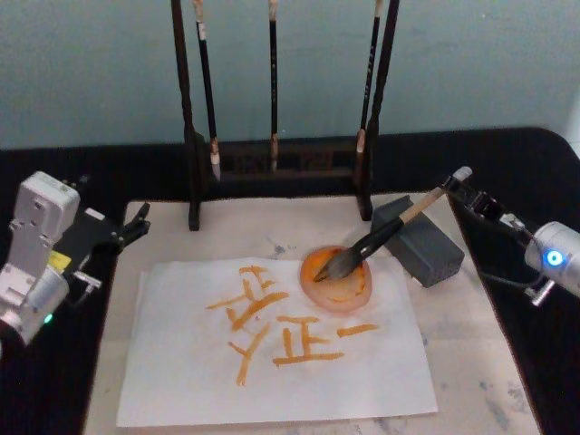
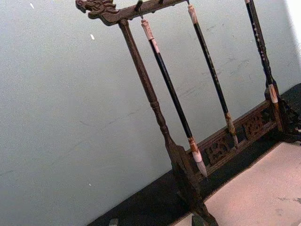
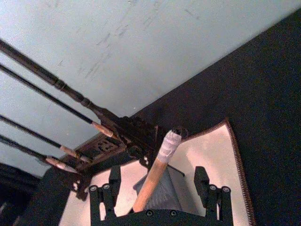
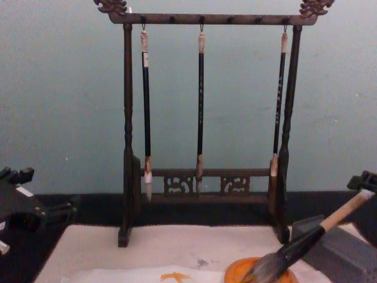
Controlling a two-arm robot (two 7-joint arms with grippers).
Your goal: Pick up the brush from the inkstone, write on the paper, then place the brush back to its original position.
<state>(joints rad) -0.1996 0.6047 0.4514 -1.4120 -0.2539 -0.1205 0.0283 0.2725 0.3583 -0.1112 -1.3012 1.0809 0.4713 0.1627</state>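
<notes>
Orange characters cover the paper (image 1: 272,372) beside the inkstone (image 1: 426,249). The brush (image 1: 381,237) leans on the inkstone, and the right gripper (image 3: 157,174) is spread loose around its handle. The pick-up is still to come. The left gripper (image 1: 136,222) sits parked well left of the inkstone.

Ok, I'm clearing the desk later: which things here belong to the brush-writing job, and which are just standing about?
In the job: brush, its bristles in the orange dish; grey block under its handle; paper; right gripper, fingers open around the handle.
Standing about: rack; three thin brushes on it; felt mat; left gripper, parked at the left.
</notes>
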